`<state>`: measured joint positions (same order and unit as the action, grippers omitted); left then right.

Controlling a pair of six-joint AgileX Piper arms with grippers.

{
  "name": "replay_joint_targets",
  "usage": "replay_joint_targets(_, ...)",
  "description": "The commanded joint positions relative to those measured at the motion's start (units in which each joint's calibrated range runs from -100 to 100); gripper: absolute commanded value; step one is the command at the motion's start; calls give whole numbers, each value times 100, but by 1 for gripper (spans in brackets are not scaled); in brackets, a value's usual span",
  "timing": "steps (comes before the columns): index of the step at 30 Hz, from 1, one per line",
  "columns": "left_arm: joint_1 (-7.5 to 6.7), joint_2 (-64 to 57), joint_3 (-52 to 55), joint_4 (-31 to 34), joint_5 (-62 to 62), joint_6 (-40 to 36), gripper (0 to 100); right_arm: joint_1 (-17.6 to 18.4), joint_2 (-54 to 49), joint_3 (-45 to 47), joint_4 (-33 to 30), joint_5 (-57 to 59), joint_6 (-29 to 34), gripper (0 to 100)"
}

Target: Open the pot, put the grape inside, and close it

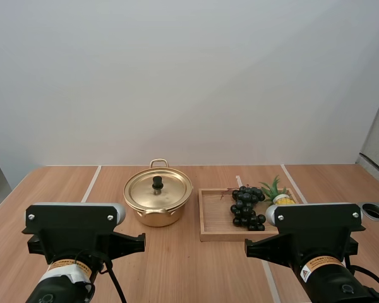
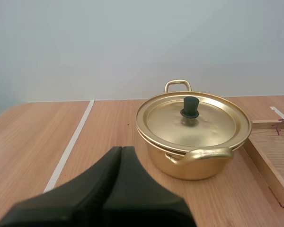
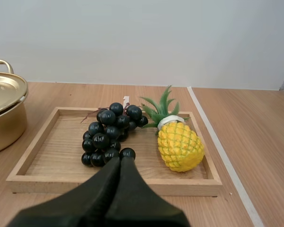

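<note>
Round gold-coloured metal pot (image 1: 156, 216) with 2 loop handles, left of centre on the light wooden table (image 1: 63, 189). Stands upright and closed. Matching gold lid (image 1: 167, 192) seated flat on the rim, small black knob (image 1: 157, 183) upright at its middle. Thin white line (image 2: 68, 151) along the table, well left of the pot.

Just right of the pot, parted from it by a narrow strip of table: shallow rectangular wooden tray (image 1: 215, 214). Holds a bunch of glossy, near-black grapes (image 1: 246, 205), lying about the middle of the tray, its stem end toward the far rim. Right of the grapes and in the same tray: small yellow plastic pineapple (image 3: 180, 145) on its side, green leaves pointing toward the far rim and close against the far grapes. Cannot tell whether leaves and grapes touch.

On the near side of the pot, a little to its left: left gripper (image 2: 121, 156), over bare table. 2 black fingers pressed together into 1 dark wedge, pinching nothing, tips aimed toward the pot and apart from it.

On the near side of the tray: right gripper (image 3: 120, 163). 2 black fingers likewise pressed together, nothing between them, tips in line with the near end of the grapes.
</note>
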<state>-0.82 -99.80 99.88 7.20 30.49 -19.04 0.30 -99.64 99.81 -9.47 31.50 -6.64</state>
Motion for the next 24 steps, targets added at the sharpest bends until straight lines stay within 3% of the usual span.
replay_joint_targets(1,5,-20,12,29,-84,-21,0,169,-36,19,742,-36,-678,0)
replay_joint_targets(19,5,-20,-10,29,-288,-20,0,169,-36,19,844,-441,-640,0)
replay_joint_targets(24,5,-20,-1003,58,-271,-20,0,169,-36,-754,833,-354,-640,0)
